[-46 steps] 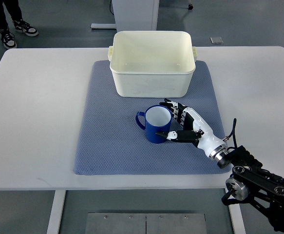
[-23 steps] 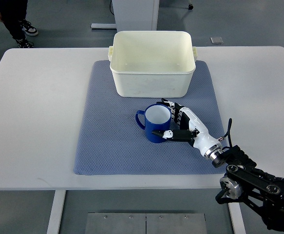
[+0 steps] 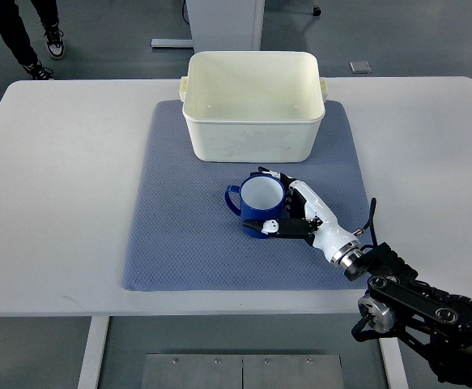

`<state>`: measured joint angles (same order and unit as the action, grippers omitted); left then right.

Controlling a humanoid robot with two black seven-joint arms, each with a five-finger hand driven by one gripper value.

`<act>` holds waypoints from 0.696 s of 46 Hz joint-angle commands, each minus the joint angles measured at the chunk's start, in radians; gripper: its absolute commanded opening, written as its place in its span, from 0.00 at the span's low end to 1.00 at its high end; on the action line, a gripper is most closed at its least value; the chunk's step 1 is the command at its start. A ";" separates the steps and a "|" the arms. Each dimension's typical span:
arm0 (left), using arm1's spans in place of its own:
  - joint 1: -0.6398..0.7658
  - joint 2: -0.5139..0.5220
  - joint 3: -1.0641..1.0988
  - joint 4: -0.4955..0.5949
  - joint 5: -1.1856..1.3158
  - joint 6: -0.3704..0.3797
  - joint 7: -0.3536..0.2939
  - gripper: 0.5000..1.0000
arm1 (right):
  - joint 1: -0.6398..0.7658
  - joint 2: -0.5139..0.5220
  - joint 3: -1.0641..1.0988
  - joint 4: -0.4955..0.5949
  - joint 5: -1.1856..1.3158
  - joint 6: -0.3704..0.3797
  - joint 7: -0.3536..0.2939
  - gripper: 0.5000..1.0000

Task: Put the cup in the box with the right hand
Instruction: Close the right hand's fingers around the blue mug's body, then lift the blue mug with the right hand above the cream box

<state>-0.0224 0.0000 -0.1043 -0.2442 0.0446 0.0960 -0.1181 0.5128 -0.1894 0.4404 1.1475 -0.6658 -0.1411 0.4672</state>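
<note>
While right hand (image 3: pixel 288 212) wraps blue cup (image 3: pixel 259 205) from cup's right, fingers curl round far wall, thumb on near wall; grip seemingly closed, contact unclear. Cup upright on grey mat (image 3: pixel 179 235), handle pointing left. White box (image 3: pixel 253 105) just beyond.

White table (image 3: pixel 65 203), blue-grey mat (image 3: pixel 187 235) lying flat on it

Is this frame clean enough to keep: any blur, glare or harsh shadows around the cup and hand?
Top view: sharp throughout, lighting even and soft; blue cup and right hand crisp; white table bright, not blown out; only faint shadow beside the box.
</note>
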 commanded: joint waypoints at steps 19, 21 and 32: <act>0.001 0.000 0.000 0.000 0.000 0.001 0.000 1.00 | 0.016 0.005 -0.040 -0.012 0.000 0.002 0.039 0.40; 0.001 0.000 0.000 -0.001 0.000 0.001 0.000 1.00 | 0.016 0.005 -0.042 -0.012 0.000 0.002 0.045 0.32; 0.001 0.000 0.000 -0.001 0.000 0.001 0.000 1.00 | 0.029 0.018 -0.055 -0.031 0.005 0.002 0.063 0.00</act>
<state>-0.0222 0.0000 -0.1043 -0.2447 0.0448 0.0963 -0.1181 0.5380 -0.1782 0.3831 1.1212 -0.6640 -0.1397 0.5242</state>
